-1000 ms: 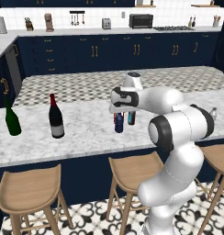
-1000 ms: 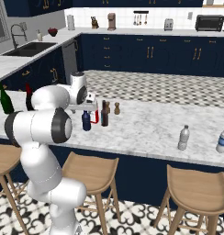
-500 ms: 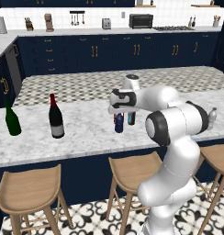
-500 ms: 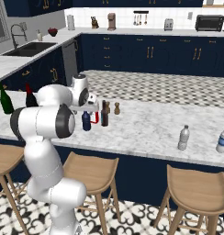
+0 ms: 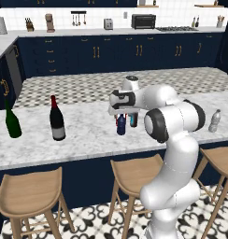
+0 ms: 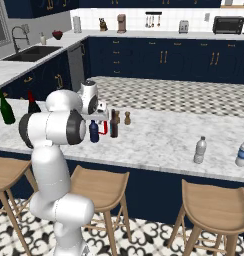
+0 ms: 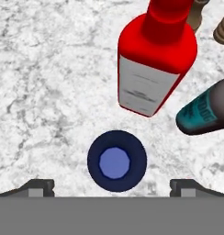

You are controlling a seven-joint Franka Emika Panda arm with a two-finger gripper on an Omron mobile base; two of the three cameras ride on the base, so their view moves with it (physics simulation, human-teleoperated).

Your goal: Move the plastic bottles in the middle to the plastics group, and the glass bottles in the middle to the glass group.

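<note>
Directly above the dark blue bottle (image 7: 117, 160) on the counter (image 7: 49, 92), the end effector (image 7: 112, 186) hangs spread wide, touching nothing.

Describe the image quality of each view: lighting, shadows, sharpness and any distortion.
Left base view: even, flat rendered light, soft in fine detail, no visible shadows under the wine bottles. Right base view: equally even, no glare on the marble counter. Hand view: steep top-down foreshortening makes the blue bottle a circle between the open gripper tips; the red bottle's label print is blurred.
</note>
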